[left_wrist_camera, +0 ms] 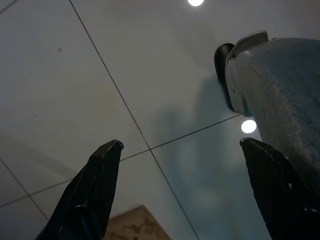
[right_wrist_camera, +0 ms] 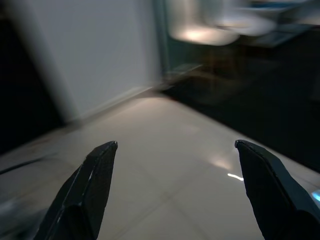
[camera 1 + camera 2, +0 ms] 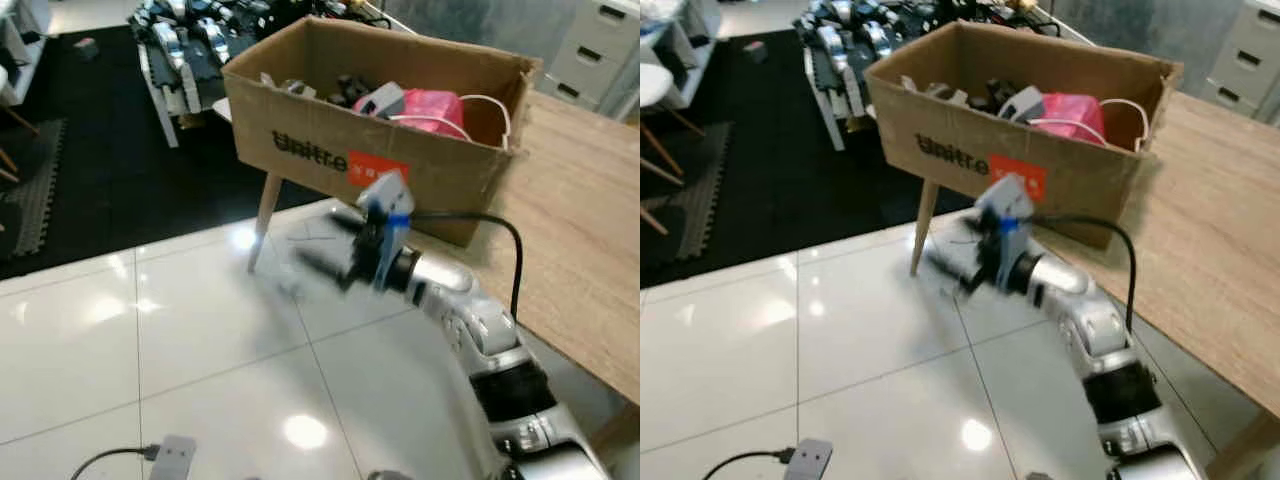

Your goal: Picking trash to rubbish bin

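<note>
A brown cardboard box (image 3: 340, 150) with a "Unitree" print stands on the corner of a wooden table (image 3: 590, 230). It holds a pink item (image 3: 435, 108), a white cable and dark bits. My right arm reaches forward in front of the box, above the white floor tiles. Its gripper (image 3: 318, 264) is blurred by motion. In the right wrist view the right gripper (image 2: 175, 145) is open, with nothing between its fingers and bare tiles beyond. The left gripper (image 1: 180, 145) hangs open over the floor beside my own grey leg (image 1: 280, 100).
A small grey camera (image 3: 175, 455) with a black cord sits on my left wrist above the tiles. A wooden table leg (image 3: 265, 215) slants down below the box. A black mat (image 3: 110, 170) and a heap of grey parts (image 3: 190, 40) lie beyond. White drawers (image 3: 600, 40) stand at the back right.
</note>
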Robot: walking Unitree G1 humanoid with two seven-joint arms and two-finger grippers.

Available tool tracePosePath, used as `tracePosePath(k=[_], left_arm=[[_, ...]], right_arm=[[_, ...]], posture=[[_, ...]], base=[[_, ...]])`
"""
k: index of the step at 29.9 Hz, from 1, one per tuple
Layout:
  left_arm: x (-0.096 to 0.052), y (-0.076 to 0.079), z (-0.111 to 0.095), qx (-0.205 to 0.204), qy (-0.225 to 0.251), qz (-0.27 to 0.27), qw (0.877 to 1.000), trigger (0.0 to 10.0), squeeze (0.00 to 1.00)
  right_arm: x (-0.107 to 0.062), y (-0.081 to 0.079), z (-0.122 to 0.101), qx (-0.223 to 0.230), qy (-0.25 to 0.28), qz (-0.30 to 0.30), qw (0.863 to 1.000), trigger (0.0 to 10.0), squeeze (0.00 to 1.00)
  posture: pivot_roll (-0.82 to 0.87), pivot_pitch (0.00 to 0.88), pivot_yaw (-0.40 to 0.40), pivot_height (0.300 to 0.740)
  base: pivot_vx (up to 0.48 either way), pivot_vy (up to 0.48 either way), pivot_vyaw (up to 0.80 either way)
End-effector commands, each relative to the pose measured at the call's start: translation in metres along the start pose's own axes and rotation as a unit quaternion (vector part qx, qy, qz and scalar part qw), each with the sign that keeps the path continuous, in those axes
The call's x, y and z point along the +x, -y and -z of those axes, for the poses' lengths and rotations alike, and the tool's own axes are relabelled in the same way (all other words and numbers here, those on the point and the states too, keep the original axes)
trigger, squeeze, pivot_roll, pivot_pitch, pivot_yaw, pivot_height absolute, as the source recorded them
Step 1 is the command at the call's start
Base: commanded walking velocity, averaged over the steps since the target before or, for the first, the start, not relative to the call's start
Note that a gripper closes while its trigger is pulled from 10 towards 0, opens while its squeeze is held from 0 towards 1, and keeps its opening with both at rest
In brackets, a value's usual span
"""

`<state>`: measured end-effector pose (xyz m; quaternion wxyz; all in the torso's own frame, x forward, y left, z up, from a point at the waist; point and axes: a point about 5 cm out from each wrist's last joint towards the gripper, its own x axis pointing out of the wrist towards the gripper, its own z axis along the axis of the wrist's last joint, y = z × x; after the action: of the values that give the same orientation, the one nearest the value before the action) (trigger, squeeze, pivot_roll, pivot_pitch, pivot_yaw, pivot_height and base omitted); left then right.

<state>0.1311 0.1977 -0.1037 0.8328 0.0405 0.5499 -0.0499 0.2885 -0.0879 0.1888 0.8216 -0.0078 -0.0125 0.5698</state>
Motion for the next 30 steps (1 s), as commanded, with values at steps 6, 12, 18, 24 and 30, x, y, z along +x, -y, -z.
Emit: tracePosePath(k=[6,12,18,24,30], left_arm=[[0.002,0.018,0.004,-0.002,-0.007,0.040,0.999,10.0,0.00],[0.002,0.016,0.002,-0.002,-0.006,0.039,0.999,10.0,0.00],[0.002,0.017,-0.001,-0.004,-0.002,0.039,0.999,10.0,0.00],[0.002,0.017,0.001,-0.002,-0.004,0.038,0.999,10.0,0.00],[0.002,0.017,0.004,-0.004,-0.006,0.035,0.999,10.0,0.00]], right_arm=[[-0.002,-0.011,0.048,0.025,-0.120,-0.033,0.992,10.0,0.00],[-0.030,-0.009,0.135,0.062,-0.343,0.031,0.937,10.0,0.00],[-0.071,0.001,0.192,0.119,-0.433,0.210,0.868,10.0,0.00],[-0.115,-0.011,0.226,0.166,-0.457,0.348,0.801,10.0,0.00],[-0.170,-0.046,0.254,0.214,-0.483,0.469,0.708,10.0,0.00]], posture=[[-0.05,0.095,0.022,0.740],[-0.05,0.089,0.023,0.740],[-0.04,0.089,0.022,0.740],[-0.04,0.092,0.021,0.740],[-0.02,0.092,0.016,0.740]], base=[[0.000,0.000,0.00],[0.000,0.000,0.00],[0.000,0.000,0.00],[0.000,0.000,0.00],[0.000,0.000,0.00]])
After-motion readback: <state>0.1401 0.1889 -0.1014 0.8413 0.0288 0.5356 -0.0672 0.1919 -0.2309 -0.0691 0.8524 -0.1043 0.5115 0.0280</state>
